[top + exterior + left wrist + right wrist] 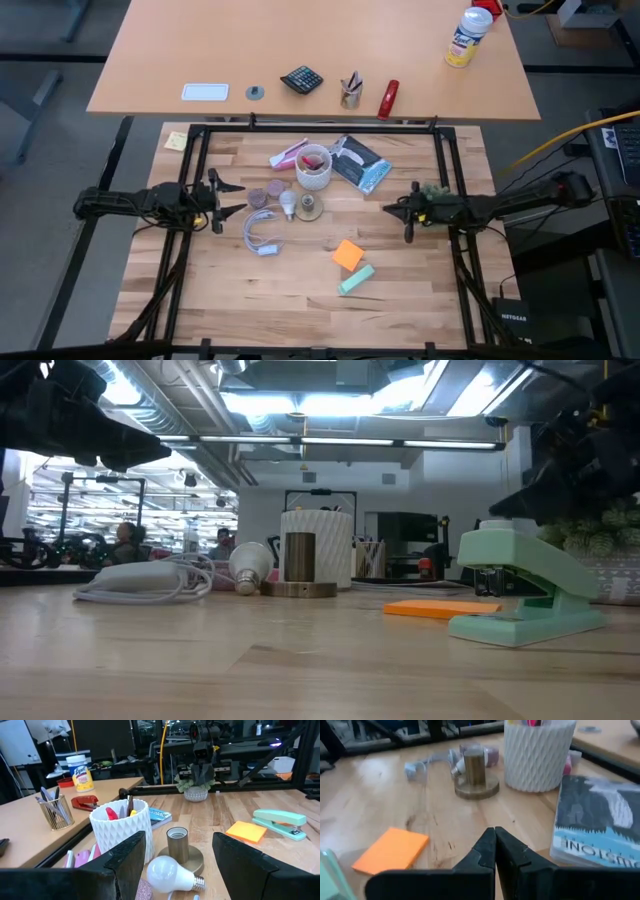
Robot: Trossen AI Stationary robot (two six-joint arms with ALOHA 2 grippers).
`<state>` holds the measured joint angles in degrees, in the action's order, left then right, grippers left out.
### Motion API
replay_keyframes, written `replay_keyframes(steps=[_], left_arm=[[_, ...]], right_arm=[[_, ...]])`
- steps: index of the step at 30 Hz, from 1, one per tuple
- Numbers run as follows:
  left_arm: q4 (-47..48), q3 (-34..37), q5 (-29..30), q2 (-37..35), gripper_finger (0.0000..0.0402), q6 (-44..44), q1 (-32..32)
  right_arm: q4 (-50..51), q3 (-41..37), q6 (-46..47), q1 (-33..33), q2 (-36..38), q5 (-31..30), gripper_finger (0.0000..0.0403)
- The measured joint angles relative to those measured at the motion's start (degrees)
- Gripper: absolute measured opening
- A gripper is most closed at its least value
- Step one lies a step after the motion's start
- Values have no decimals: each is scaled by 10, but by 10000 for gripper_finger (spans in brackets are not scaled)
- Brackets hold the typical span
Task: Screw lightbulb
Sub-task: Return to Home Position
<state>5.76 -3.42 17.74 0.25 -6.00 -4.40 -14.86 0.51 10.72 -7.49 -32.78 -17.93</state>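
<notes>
Seemingly homing: my left gripper (232,198) hangs with fingers spread near the lightbulb (288,205), which lies on its side just beside the empty lamp socket (310,207), my right gripper (495,834) pressed together farther off; next, I judge, my right arm pulls clear without nudging it

left arm: low and level, reaching in from the left edge of the counter (300,290)
left gripper (236,197): left of counter centre, fingers (131,851) spread wide
right arm: mirrored, in from the counter's right edge
right gripper (390,208): right of counter centre, fingers (487,851) pressed together
</notes>
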Motion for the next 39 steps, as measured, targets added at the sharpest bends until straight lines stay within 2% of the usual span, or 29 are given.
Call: replay_keyframes(steps=[9,15,20,24,30,39], left_arm=[[0,0,0,0,223,0,0],[0,0,0,0,223,0,0],[0,0,0,0,223,0,0],[0,0,0,0,223,0,0],[0,0,0,0,223,0,0],[0,0,0,0,223,0,0]], right_arm=[[68,0,0,0,191,0,5],[93,0,0,0,275,0,5],[95,0,-1,5,301,1,5],[108,-1,-1,38,328,2,5],[109,-1,-1,79,327,2,5],[111,-1,-1,79,327,5,5]])
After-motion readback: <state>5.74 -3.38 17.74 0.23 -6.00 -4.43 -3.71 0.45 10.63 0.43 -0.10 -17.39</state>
